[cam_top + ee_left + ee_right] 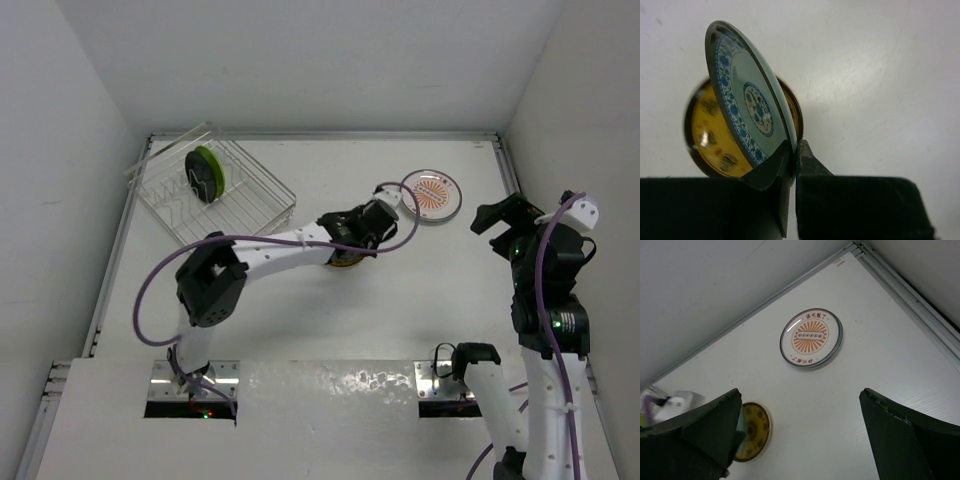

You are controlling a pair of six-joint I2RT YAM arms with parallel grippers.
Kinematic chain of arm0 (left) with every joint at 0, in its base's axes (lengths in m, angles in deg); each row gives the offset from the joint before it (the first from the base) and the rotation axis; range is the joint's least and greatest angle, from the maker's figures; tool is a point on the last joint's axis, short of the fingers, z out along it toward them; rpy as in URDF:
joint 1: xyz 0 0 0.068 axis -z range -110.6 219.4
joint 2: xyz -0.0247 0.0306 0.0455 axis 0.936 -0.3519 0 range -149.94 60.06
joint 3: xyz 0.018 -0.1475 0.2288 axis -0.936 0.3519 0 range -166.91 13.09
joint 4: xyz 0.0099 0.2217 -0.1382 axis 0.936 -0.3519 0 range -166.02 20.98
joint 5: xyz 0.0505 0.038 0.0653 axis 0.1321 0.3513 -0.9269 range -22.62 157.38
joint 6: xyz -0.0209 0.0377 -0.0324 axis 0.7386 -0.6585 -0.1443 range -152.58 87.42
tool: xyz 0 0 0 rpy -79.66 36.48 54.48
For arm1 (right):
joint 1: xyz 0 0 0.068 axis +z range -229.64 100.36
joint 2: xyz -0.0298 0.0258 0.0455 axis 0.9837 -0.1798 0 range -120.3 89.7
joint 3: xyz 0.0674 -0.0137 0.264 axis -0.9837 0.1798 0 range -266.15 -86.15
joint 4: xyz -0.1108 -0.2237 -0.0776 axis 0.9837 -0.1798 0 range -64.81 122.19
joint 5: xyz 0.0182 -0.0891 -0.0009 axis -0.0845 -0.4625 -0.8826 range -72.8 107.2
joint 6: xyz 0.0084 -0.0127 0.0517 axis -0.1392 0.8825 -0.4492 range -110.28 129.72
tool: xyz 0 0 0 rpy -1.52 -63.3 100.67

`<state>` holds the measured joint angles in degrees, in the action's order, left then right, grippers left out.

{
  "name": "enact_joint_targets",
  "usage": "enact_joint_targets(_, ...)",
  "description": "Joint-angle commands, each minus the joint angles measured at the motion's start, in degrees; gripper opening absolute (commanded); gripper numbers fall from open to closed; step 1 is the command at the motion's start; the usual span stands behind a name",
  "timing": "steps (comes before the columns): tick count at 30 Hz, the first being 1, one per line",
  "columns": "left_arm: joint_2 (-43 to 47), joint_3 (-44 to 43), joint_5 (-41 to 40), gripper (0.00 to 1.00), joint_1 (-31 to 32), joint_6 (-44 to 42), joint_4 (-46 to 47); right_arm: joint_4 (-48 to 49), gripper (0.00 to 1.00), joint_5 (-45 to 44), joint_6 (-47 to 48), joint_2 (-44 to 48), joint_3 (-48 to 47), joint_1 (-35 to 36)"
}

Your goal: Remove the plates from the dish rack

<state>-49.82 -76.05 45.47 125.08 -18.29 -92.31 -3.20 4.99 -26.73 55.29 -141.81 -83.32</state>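
My left gripper (796, 150) is shut on the rim of a pale green plate with blue floral pattern (747, 105). It holds the plate tilted on edge just above a yellow plate with a dark rim (707, 137) lying flat on the table. In the top view the left gripper (352, 245) is mid-table over the yellow plate (345, 262). The white plate with the orange sunburst (437, 195) lies flat further right and also shows in the right wrist view (811, 337). The wire dish rack (250, 205) at the back left holds lime green and dark green plates (205, 172) upright. My right gripper (497, 218) is open and empty.
The right wrist view shows the yellow plate (752, 431) to the left of my open right gripper (800, 400). White walls enclose the table at the back and both sides. The left arm's purple cable (400, 235) loops near the sunburst plate.
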Motion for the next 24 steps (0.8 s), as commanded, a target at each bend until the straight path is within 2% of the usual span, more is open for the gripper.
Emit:
enact_joint_targets(1, -2.59, -2.52, -5.85, 0.00, 2.06, 3.73, -1.75, -3.63, 0.99, -3.35, 1.47, -0.22, -0.85, -0.27)
enact_joint_targets(6, -6.30, -3.23, -6.83, 0.01, 3.38, 4.70, -2.64, -3.36, 0.99, -2.30, 1.99, -0.39, -0.24, -0.27)
enact_joint_targets(10, -7.88, -3.58, -6.74, 0.08, 3.56, 4.88, -2.99, -1.87, 0.99, -0.72, 1.64, -0.65, 1.60, -0.27)
enact_joint_targets(13, -8.85, -3.58, -6.91, 0.21, 3.56, 5.23, -3.25, -1.08, 0.99, 0.16, 1.64, -1.01, 2.83, -0.27)
enact_joint_targets(14, -9.03, -3.67, -7.61, 0.29, 3.56, 5.32, -3.78, -0.82, 0.99, 0.60, 1.73, -1.09, 3.18, -0.27)
enact_joint_targets(16, -9.21, -3.76, -8.14, 0.38, 3.56, 5.49, -4.04, -0.55, 0.99, 0.96, 1.82, -1.36, 3.36, -0.27)
enact_joint_targets(17, -9.21, -4.02, -9.19, 0.47, 3.47, 5.75, -4.83, -0.46, 0.99, 1.13, 1.90, -1.27, 3.45, -0.27)
enact_joint_targets(19, -8.42, -4.11, -10.08, 0.57, 3.47, 6.19, -5.19, -0.37, 0.99, 1.31, 1.99, -1.44, 3.45, -0.27)
enact_joint_targets(23, -2.73, -2.62, -16.48, 0.82, 2.95, 8.30, -5.63, -0.29, 0.99, 1.66, 2.61, -1.53, 3.36, -0.27)
enact_joint_targets(24, -1.22, -2.09, -17.89, 0.85, 2.42, 8.83, -5.54, -0.29, 0.99, 2.18, 2.78, -1.62, 3.45, -0.27)
